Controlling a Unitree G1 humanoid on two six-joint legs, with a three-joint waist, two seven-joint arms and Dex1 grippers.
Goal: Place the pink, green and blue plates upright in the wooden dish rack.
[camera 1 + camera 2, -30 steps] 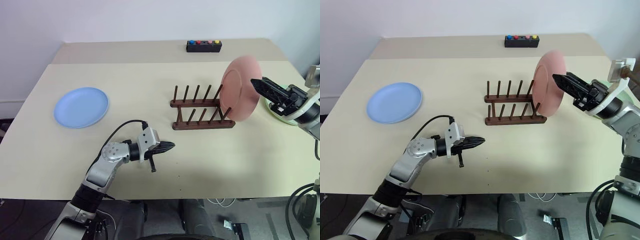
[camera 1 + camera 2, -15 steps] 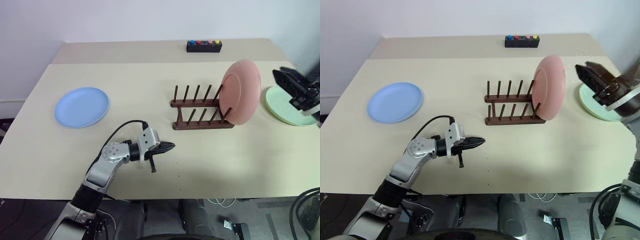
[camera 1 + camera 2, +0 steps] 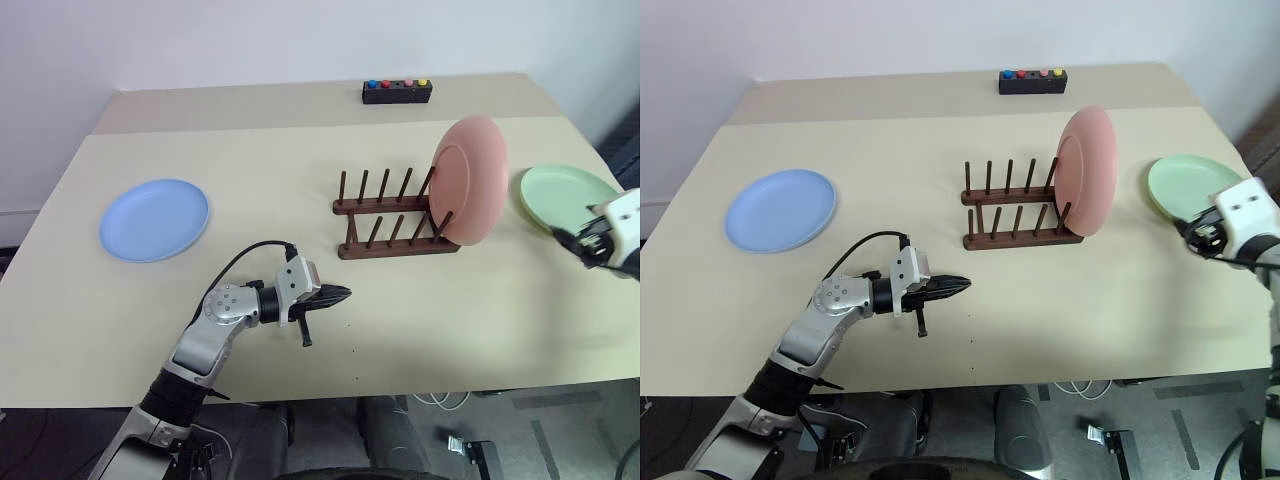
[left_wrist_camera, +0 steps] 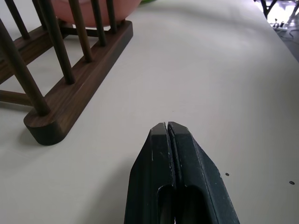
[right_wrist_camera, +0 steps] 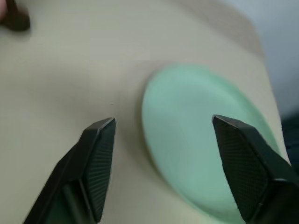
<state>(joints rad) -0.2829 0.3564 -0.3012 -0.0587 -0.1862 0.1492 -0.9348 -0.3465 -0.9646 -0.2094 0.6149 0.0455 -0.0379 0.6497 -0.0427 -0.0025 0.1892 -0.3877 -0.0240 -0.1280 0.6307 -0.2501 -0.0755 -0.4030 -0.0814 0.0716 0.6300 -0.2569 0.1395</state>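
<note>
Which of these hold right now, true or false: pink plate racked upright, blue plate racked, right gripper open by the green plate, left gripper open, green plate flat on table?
1. The pink plate stands upright in the wooden dish rack. True.
2. The blue plate is in the rack. False: it lies flat on the table, far from the rack.
3. The right gripper is open near the green plate. True.
4. The left gripper is open. False: it is shut.
5. The green plate lies flat on the table. True.

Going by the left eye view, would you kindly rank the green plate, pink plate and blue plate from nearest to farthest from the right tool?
1. Green plate, flat, beside the right tool.
2. Pink plate, upright in the rack.
3. Blue plate, far left.
</note>
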